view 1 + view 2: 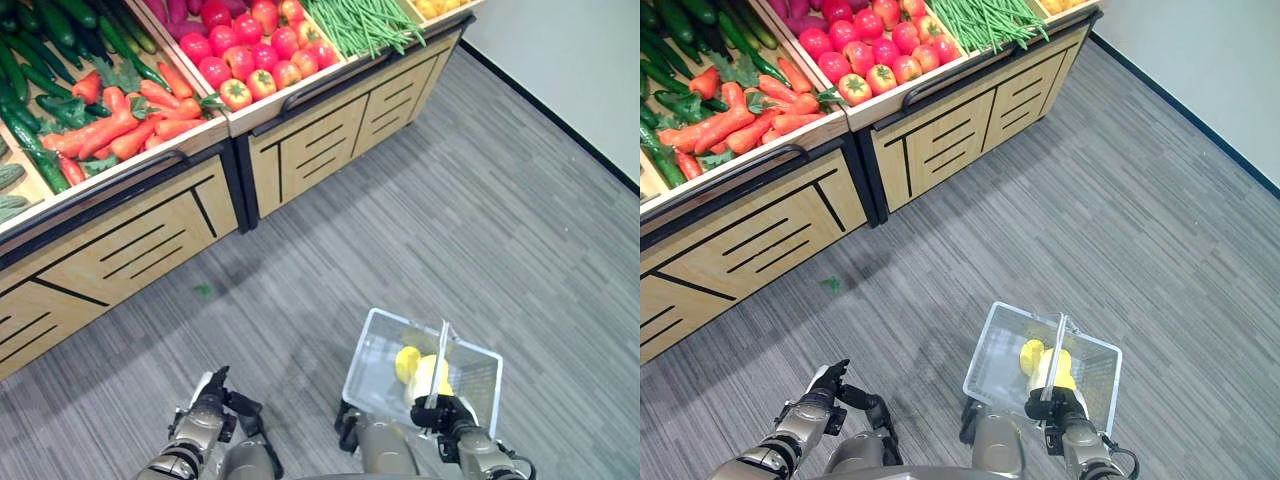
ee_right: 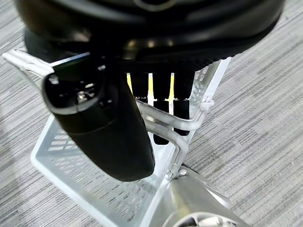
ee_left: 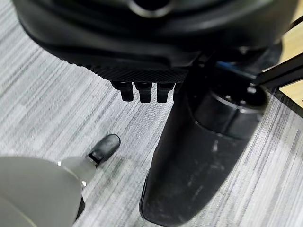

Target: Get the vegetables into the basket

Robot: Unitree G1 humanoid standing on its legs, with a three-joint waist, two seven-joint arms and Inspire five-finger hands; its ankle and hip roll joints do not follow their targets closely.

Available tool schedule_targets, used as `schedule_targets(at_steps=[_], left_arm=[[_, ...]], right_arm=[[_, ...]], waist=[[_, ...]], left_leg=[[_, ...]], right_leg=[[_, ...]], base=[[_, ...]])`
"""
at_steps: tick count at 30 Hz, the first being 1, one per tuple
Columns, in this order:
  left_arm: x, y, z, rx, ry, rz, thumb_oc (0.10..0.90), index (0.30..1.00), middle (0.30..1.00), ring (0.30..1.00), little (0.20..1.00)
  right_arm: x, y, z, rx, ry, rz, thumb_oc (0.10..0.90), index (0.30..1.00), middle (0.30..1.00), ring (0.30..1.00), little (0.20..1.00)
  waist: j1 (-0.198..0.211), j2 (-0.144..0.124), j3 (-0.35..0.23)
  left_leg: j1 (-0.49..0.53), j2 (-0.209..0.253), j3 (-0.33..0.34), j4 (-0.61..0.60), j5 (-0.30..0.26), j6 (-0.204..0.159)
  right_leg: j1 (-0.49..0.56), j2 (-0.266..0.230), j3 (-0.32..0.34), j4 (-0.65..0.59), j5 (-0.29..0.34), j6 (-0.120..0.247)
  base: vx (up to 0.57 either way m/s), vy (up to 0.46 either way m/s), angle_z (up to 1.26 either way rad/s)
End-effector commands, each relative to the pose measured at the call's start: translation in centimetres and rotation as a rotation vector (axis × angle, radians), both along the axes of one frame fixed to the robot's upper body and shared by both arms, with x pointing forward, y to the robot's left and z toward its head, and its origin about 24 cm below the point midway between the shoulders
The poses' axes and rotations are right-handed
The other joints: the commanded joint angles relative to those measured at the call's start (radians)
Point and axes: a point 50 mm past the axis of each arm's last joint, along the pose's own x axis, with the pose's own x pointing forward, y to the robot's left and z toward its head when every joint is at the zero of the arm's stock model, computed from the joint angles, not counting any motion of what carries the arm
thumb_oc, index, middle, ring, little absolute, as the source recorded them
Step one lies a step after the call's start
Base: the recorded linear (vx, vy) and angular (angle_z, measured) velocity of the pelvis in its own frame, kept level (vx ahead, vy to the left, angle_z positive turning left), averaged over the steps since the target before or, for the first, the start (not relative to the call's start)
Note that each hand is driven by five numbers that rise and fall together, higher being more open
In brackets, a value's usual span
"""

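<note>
A white mesh basket [image 1: 366,362] hangs low over the grey floor at the lower right. My right hand [image 1: 452,414] is shut on its wire handle [image 2: 163,118], with the fingers [image 2: 161,106] curled round the bars. Inside lie yellow vegetables [image 1: 420,372], seen as yellow strips [image 2: 150,83] past the fingers. My left hand [image 1: 211,392] is low at the left, open and holding nothing; its fingers [image 3: 142,91] hang over bare floor. The produce stand at the back holds carrots [image 1: 122,124], tomatoes [image 1: 249,52], green beans [image 1: 365,22] and cucumbers [image 1: 40,45].
The wooden stand's slatted front [image 1: 140,245] runs along the back left, with dark rails at its edge. A small green scrap [image 1: 203,290] lies on the carpet before it. A pale wall [image 1: 570,60] closes the far right. Open carpet lies between stand and basket.
</note>
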Motion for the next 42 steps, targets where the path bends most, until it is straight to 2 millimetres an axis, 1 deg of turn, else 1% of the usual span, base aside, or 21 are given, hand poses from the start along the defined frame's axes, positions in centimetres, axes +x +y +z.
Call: schedule_targets(at_steps=[1, 2, 3, 4, 9, 10, 12, 16, 20, 22, 24, 25, 26, 27, 29, 30, 31, 34, 37, 40, 42], left_arm=[[1.6, -0.2, 1.1, 0.008, -0.096, -0.009, 0.9, 1.0, 1.0, 1.0, 1.0], [1.9, -0.3, 1.3, 0.007, -0.111, -0.014, 0.9, 1.0, 1.0, 1.0, 1.0], [1.9, -0.3, 1.3, 0.007, -0.111, -0.014, 0.9, 1.0, 1.0, 1.0, 1.0], [2.2, -0.2, 1.5, 0.006, -0.119, -0.008, 0.9, 1.0, 1.0, 1.0, 1.0], [2.2, -0.1, 1.4, 0.005, -0.114, 0.003, 0.9, 1.0, 1.0, 1.0, 1.0], [2.2, -0.1, 1.4, 0.005, -0.114, 0.003, 0.9, 1.0, 1.0, 1.0, 1.0], [2.1, -0.6, 1.3, -0.01, -0.114, -0.004, 0.9, 1.0, 1.0, 1.0, 1.0], [1.4, -1.0, 0.8, -0.028, -0.089, 0.004, 0.9, 1.0, 1.0, 1.0, 1.0], [0.6, -1.3, 0.3, -0.059, -0.076, 0.037, 0.9, 1.0, 1.0, 1.0, 1.0], [0.1, -1.8, 0.0, -0.101, -0.074, 0.068, 0.9, 1.0, 1.0, 1.0, 1.0], [0.2, -2.4, -0.1, -0.133, -0.078, 0.074, 0.9, 1.0, 1.0, 1.0, 1.0], [0.2, -2.4, -0.1, -0.133, -0.078, 0.074, 0.9, 1.0, 1.0, 1.0, 1.0], [0.4, -2.7, 0.0, -0.147, -0.083, 0.065, 0.9, 1.0, 1.0, 1.0, 1.0], [0.6, -2.9, 0.1, -0.154, -0.094, 0.062, 0.9, 1.0, 1.0, 1.0, 1.0], [1.2, -3.6, 0.5, -0.175, -0.115, 0.032, 0.9, 1.0, 1.0, 1.0, 1.0], [1.5, -3.9, 0.6, -0.186, -0.127, 0.013, 0.9, 1.0, 1.0, 1.0, 1.0], [1.5, -4.1, 0.7, -0.193, -0.127, 0.002, 0.9, 1.0, 1.0, 1.0, 1.0], [2.0, -4.1, 1.2, -0.208, -0.166, 0.002, 0.9, 1.0, 1.0, 1.0, 1.0], [2.7, -3.9, 2.1, -0.209, -0.22, -0.004, 0.9, 1.0, 1.0, 1.0, 1.0], [3.9, -3.2, 3.9, -0.218, -0.329, 0.0, 0.9, 1.0, 1.0, 1.0, 1.0], [5.2, -2.6, 6.2, -0.228, -0.452, -0.004, 0.9, 1.0, 1.0, 1.0, 1.0]], right_arm=[[-1.2, 0.3, -0.4, -0.022, 0.046, 0.074, 0.4, 0.3, 0.3, 0.3, 0.3], [-1.0, 0.2, -0.4, -0.027, 0.041, 0.072, 0.4, 0.3, 0.3, 0.3, 0.3], [-1.0, 0.2, -0.4, -0.027, 0.041, 0.072, 0.4, 0.3, 0.3, 0.3, 0.3], [-0.9, 0.3, -0.4, -0.02, 0.038, 0.068, 0.4, 0.3, 0.3, 0.3, 0.3], [-0.8, 0.8, -0.5, -0.006, 0.039, 0.083, 0.4, 0.3, 0.3, 0.3, 0.3], [-0.8, 0.8, -0.5, -0.006, 0.039, 0.083, 0.4, 0.3, 0.3, 0.3, 0.3], [-1.0, 0.8, -0.5, -0.004, 0.043, 0.097, 0.4, 0.3, 0.3, 0.3, 0.3], [-1.4, 0.6, -0.6, -0.011, 0.055, 0.098, 0.4, 0.3, 0.3, 0.3, 0.3], [-1.0, 0.2, -0.4, -0.032, 0.054, 0.115, 0.4, 0.3, 0.3, 0.3, 0.3], [-1.0, -0.1, -0.3, -0.045, 0.05, 0.131, 0.4, 0.3, 0.3, 0.3, 0.3], [-1.0, -0.5, -0.2, -0.057, 0.053, 0.124, 0.4, 0.3, 0.3, 0.3, 0.3], [-1.0, -0.5, -0.2, -0.058, 0.053, 0.124, 0.4, 0.3, 0.3, 0.3, 0.3], [-1.0, -0.9, -0.1, -0.064, 0.054, 0.117, 0.4, 0.3, 0.3, 0.3, 0.3], [-1.0, -1.1, 0.0, -0.07, 0.052, 0.118, 0.4, 0.3, 0.3, 0.3, 0.3], [-1.0, -1.6, 0.1, -0.086, 0.055, 0.121, 0.4, 0.3, 0.3, 0.3, 0.3], [-1.1, -2.1, 0.2, -0.097, 0.059, 0.114, 0.4, 0.3, 0.3, 0.3, 0.3], [-1.4, -2.1, 0.0, -0.096, 0.076, 0.109, 0.4, 0.3, 0.3, 0.3, 0.3], [-1.7, -1.9, -0.2, -0.096, 0.093, 0.113, 0.4, 0.3, 0.3, 0.3, 0.3], [-1.5, -1.6, -0.2, -0.091, 0.086, 0.113, 0.4, 0.3, 0.3, 0.3, 0.3], [-0.7, -1.4, 0.2, -0.089, 0.053, 0.122, 0.4, 0.3, 0.3, 0.3, 0.3], [-0.1, -1.4, 0.5, -0.082, 0.022, 0.121, 0.4, 0.3, 0.3, 0.3, 0.3]], waist=[[-0.01, -0.006, 0.053], [-0.02, 0.002, 0.058], [-0.02, 0.002, 0.058], [-0.026, 0.004, 0.065], [-0.043, 0.0, 0.078], [-0.045, 0.001, 0.08], [-0.054, 0.004, 0.077], [-0.051, 0.009, 0.055], [-0.032, 0.04, 0.017], [-0.015, 0.063, 0.009], [-0.004, 0.081, 0.016], [-0.007, 0.082, 0.016], [-0.003, 0.094, 0.019], [-0.002, 0.099, 0.023], [-0.011, 0.106, 0.031], [-0.029, 0.108, 0.028], [-0.035, 0.122, 0.017], [-0.036, 0.127, 0.007], [-0.034, 0.12, 0.009], [-0.032, 0.104, 0.014], [-0.034, 0.101, 0.017]], left_leg=[[0.018, -0.013, -0.052, 0.007, -0.027, -0.016], [0.027, -0.016, -0.073, -0.007, -0.024, -0.017], [0.027, -0.016, -0.072, -0.007, -0.024, -0.017], [0.039, -0.013, -0.102, -0.011, -0.022, -0.021], [0.081, -0.022, -0.162, -0.012, -0.041, -0.023], [0.082, -0.021, -0.164, -0.011, -0.042, -0.023], [0.101, -0.038, -0.207, -0.013, -0.048, -0.019], [0.108, -0.038, -0.236, -0.024, -0.039, -0.028], [0.09, 0.006, -0.289, -0.049, 0.009, -0.059], [0.07, 0.04, -0.342, -0.049, 0.042, -0.086], [0.042, 0.056, -0.369, -0.051, 0.078, -0.106], [0.04, 0.056, -0.373, -0.051, 0.079, -0.107], [0.012, 0.065, -0.382, -0.06, 0.112, -0.123], [-0.007, 0.069, -0.375, -0.061, 0.128, -0.128], [-0.022, 0.084, -0.295, -0.058, 0.147, -0.12], [-0.003, 0.109, -0.192, -0.045, 0.144, -0.119], [0.014, 0.115, -0.165, -0.051, 0.136, -0.126], [0.015, 0.106, -0.16, -0.056, 0.13, -0.123], [0.035, 0.095, -0.151, -0.054, 0.112, -0.115], [0.041, 0.075, -0.138, -0.042, 0.091, -0.103], [0.046, 0.056, -0.126, -0.046, 0.079, -0.094]], right_leg=[[0.037, -0.013, 0.165, -0.097, 0.156, 0.128], [0.008, 0.005, 0.218, -0.102, 0.159, 0.123], [0.007, 0.006, 0.218, -0.101, 0.159, 0.123], [-0.037, 0.021, 0.259, -0.124, 0.156, 0.121], [-0.093, 0.05, 0.304, -0.16, 0.166, 0.129], [-0.09, 0.05, 0.302, -0.16, 0.165, 0.129], [-0.09, 0.075, 0.346, -0.145, 0.16, 0.127], [-0.043, 0.09, 0.361, -0.152, 0.139, 0.11], [0.008, 0.115, 0.319, -0.155, 0.08, 0.073], [0.038, 0.131, 0.259, -0.137, 0.035, 0.046], [0.058, 0.134, 0.2, -0.129, 0.013, 0.033], [0.059, 0.133, 0.196, -0.129, 0.013, 0.033], [0.068, 0.132, 0.155, -0.129, 0.0, 0.027], [0.072, 0.126, 0.133, -0.127, -0.005, 0.025], [0.083, 0.103, 0.08, -0.124, -0.009, 0.023], [0.085, 0.083, 0.041, -0.125, -0.003, 0.022], [0.093, 0.082, 0.017, -0.139, 0.001, 0.023], [0.099, 0.076, 0.026, -0.145, 0.016, 0.031], [0.106, 0.067, 0.048, -0.15, 0.027, 0.036], [0.097, 0.054, 0.08, -0.164, 0.054, 0.047], [0.083, 0.045, 0.105, -0.174, 0.077, 0.06]], base=[[0.1, 0.071, 0.47], [0.1, 0.071, 0.45], [0.14, 0.015, 0.74], [0.13, -0.008, 0.72], [0.14, -0.033, 0.51], [0.18, -0.066, 0.87], [0.13, -0.047, 0.77], [0.07, -0.103, 0.29], [0.05, -0.261, 0.49], [0.02, -0.39, 0.72], [-0.06, -0.287, 1.05], [-0.1, -0.247, 1.26], [-0.08, -0.15, 1.26], [-0.12, -0.2, 1.38], [-0.11, -0.073, 1.43], [-0.12, -0.004, 1.17], [-0.08, 0.037, 0.88], [0.03, 0.092, 0.57], [0.03, 0.131, -0.19], [0.0, 0.145, -0.5], [-0.02, 0.166, -0.28]])
